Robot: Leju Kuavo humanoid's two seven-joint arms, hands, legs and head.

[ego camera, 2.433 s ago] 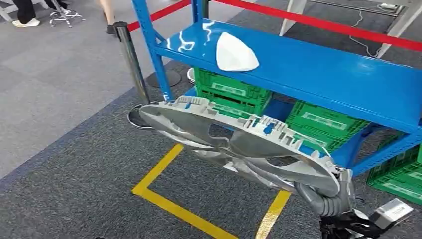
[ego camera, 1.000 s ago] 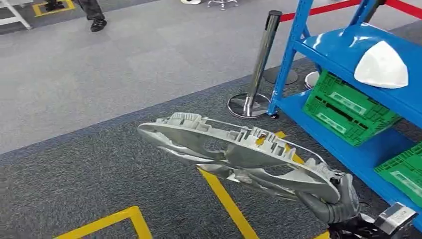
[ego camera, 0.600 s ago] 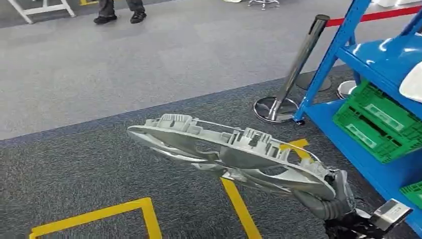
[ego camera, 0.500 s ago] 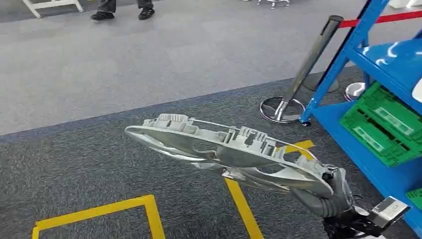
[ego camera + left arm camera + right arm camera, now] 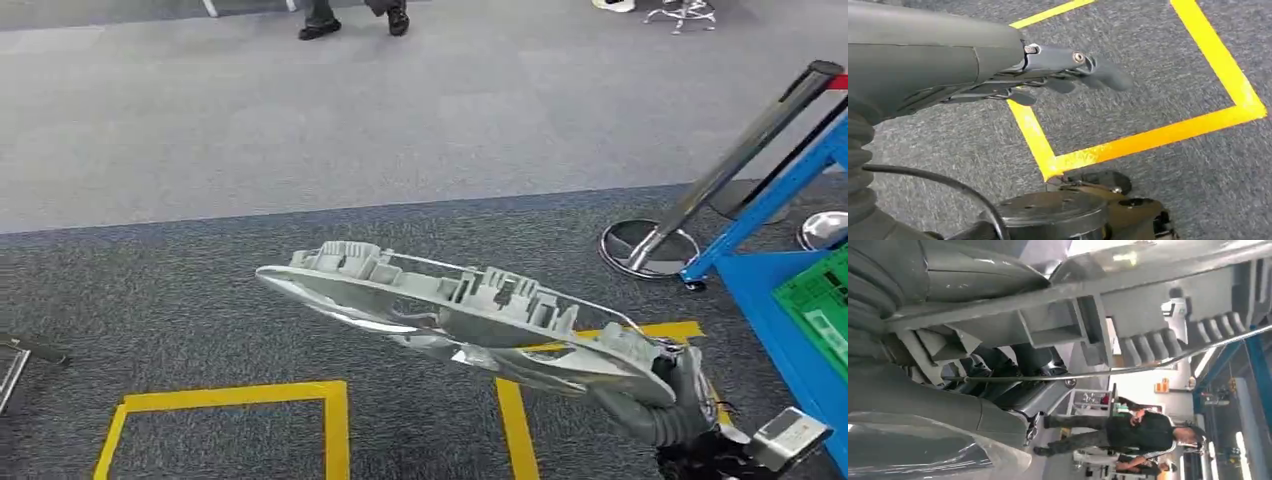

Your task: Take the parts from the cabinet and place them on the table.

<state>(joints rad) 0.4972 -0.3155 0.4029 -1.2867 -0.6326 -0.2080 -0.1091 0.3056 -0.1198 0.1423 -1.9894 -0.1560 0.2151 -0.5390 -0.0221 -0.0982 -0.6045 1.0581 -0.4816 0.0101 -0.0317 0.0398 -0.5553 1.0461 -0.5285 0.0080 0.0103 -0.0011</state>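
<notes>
A large grey plastic part, ring-shaped with ribbed clips along its rim, hangs over the carpet in the head view. My right hand grips it at its near right end. In the right wrist view the same part crosses close in front of my right hand, whose dark fingers wrap its frame. My left hand hangs over the floor with its fingers held straight and nothing in them. The blue cabinet stands at the right edge, with a green crate on its low shelf.
Yellow tape lines mark boxes on the dark carpet. A metal stanchion post with a round base stands beside the cabinet. A person's feet show at the far top. A person stands in the right wrist view.
The whole view has swung left: the cabinet has slid to the right edge and more open floor shows. The part stays in my right hand's grip, held the same way.
</notes>
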